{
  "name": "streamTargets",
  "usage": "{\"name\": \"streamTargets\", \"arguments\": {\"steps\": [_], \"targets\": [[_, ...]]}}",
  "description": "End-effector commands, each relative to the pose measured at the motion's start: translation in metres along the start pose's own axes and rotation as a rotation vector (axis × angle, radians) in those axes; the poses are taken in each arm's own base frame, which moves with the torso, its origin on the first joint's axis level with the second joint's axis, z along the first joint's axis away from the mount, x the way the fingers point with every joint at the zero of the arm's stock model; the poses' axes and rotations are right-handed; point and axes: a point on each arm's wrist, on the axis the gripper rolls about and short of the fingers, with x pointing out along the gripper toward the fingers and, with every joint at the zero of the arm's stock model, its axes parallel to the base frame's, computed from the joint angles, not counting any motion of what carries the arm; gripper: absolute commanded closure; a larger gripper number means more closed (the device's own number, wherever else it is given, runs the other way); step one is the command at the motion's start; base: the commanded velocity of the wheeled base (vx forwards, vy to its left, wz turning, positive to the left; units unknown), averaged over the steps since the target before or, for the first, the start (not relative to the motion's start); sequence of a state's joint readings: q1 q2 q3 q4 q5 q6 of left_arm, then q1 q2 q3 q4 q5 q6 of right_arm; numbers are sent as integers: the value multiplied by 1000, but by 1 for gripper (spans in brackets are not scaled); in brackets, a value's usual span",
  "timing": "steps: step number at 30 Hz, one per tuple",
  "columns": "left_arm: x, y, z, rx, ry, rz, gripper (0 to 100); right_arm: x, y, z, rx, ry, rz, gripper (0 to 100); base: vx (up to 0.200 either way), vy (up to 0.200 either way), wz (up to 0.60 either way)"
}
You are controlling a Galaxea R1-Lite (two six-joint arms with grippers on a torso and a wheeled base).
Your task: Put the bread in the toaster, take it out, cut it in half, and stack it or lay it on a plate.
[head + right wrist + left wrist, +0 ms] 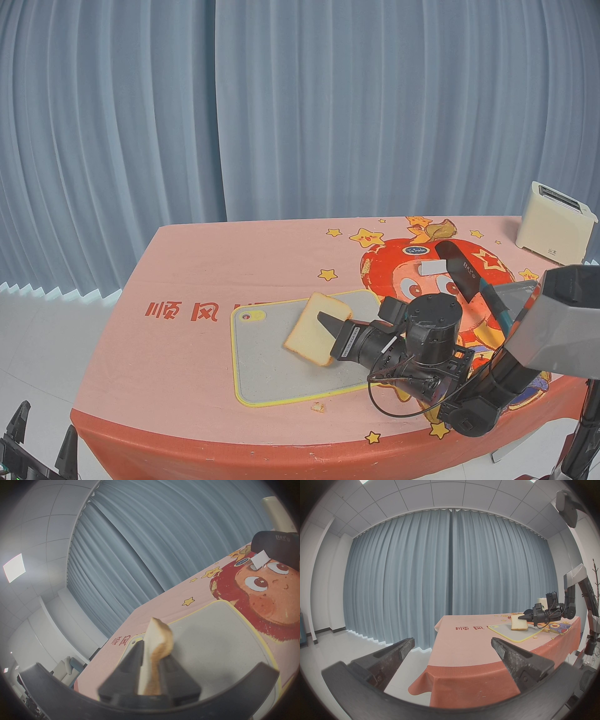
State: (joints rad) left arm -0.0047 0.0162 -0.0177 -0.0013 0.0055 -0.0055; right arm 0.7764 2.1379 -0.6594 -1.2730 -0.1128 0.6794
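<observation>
Bread [309, 334]: one slice, tilted, over the middle of the cutting board [275, 375].
Right gripper [326, 325]: pinching the slice, a finger on each face.
Knife [465, 275]: just beyond the board's right edge.
Toaster [555, 224]: far right corner of the table [206, 269].
Left gripper [452, 641]: fingers spread, off the table's left side.

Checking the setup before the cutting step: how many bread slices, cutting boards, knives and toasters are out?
bread slice: 1, held in the right gripper
cutting board: 1
knife: 1
toaster: 1
Total: 4
</observation>
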Motion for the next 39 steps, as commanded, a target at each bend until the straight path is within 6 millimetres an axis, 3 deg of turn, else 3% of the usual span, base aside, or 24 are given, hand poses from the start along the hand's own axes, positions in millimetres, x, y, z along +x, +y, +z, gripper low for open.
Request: {"name": "streamTargets", "arguments": {"steps": [1,19,33,39], "targets": [[1,0,-5,-1,15,1,0,1,1,0,0,-8,-3,0,0,0,0],[1,0,-5,-1,15,1,0,-19,30,22,-48,14,2,0,0,0,0],[1,0,-5,-1,15,1,0,-21,25,16,-68,108,-92,0,0,0,0],[1,0,-5,-1,15,1,0,-31,29,21,-71,150,-124,0,0,0,0]]}}
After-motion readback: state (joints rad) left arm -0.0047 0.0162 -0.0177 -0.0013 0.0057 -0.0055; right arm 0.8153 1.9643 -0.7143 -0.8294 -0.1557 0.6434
